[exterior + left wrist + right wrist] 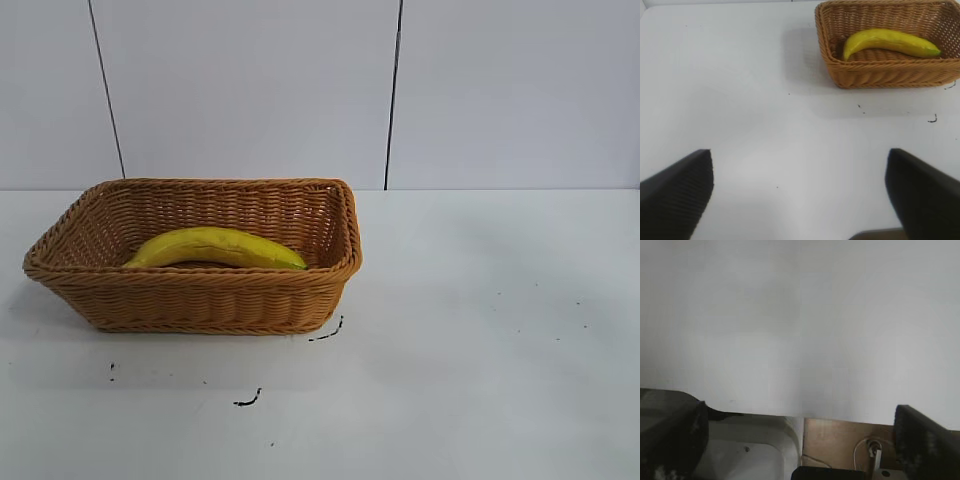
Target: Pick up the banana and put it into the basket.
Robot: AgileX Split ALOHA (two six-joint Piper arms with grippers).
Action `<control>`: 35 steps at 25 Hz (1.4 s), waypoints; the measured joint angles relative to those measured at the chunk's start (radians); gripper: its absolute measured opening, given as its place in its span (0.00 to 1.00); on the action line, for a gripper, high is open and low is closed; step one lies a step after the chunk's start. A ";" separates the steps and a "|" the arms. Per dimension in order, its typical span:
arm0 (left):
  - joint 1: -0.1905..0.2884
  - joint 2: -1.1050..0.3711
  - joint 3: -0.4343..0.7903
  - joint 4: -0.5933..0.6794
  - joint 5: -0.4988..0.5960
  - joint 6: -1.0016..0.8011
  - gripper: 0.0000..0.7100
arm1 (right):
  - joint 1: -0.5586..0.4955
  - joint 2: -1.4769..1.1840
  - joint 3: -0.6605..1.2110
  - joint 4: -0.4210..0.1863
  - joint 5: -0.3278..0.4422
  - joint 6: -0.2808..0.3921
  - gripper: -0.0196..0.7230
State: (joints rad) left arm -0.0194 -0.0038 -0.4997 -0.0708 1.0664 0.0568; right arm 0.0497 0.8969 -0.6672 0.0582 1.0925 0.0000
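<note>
The right gripper is seen with its jaws spread wide and nothing between them, above the table's edge. The left gripper is likewise held wide apart and empty over bare tabletop, well apart from the basket. The banana is found lying lengthwise inside the basket, which is set toward the table's back left part.

One banana, one basket. One desk. Two grippers: left gripper, right gripper.
</note>
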 joint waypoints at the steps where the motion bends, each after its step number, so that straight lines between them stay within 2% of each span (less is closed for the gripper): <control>1: 0.000 0.000 0.000 0.000 -0.001 0.000 0.98 | 0.000 -0.064 0.047 0.000 -0.028 0.000 0.96; 3: 0.000 0.000 0.000 0.000 0.000 0.000 0.98 | 0.000 -0.182 0.121 0.000 -0.059 0.000 0.96; 5: 0.000 0.000 0.000 0.000 0.000 0.000 0.98 | 0.000 -0.308 0.156 0.001 -0.059 0.000 0.96; 12: 0.000 0.000 0.000 0.000 0.000 0.000 0.98 | 0.000 -0.640 0.163 0.001 -0.066 0.000 0.96; 19: 0.000 0.000 0.000 0.000 0.000 0.000 0.98 | 0.000 -0.854 0.165 0.001 -0.066 0.000 0.96; 35: 0.000 0.000 0.000 0.000 0.000 0.000 0.98 | 0.000 -0.902 0.165 0.003 -0.066 0.000 0.96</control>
State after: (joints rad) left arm -0.0194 -0.0038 -0.4997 -0.0708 1.0662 0.0568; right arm 0.0497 -0.0048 -0.5027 0.0615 1.0269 0.0000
